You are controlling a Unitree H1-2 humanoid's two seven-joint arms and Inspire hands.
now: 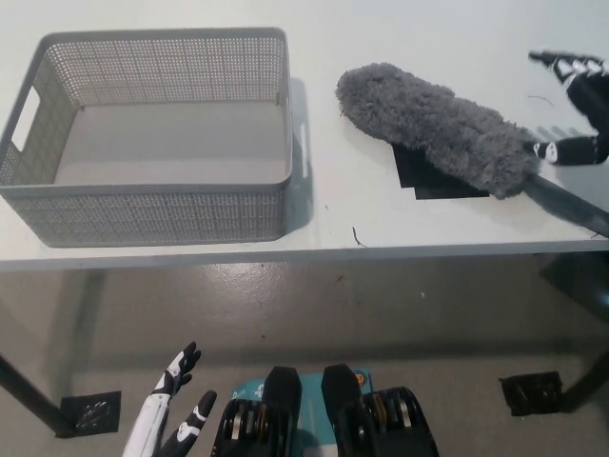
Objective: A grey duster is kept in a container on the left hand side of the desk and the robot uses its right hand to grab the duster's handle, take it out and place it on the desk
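The fluffy grey duster (433,128) lies flat on the white desk (343,214), right of the basket, its head partly over a black patch (440,179). Its dark handle (566,202) runs toward the desk's right front edge. My black right hand (577,105) hovers open at the far right, fingers spread, just above the handle and apart from it. The grey perforated container (147,133) stands on the left of the desk with nothing in it. My white left hand (171,414) hangs open below the desk at the bottom left.
The desk's front edge (285,255) crosses the picture; grey floor lies below it. A dark table leg and foot plate (90,411) show at lower left, another foot plate (533,390) at lower right.
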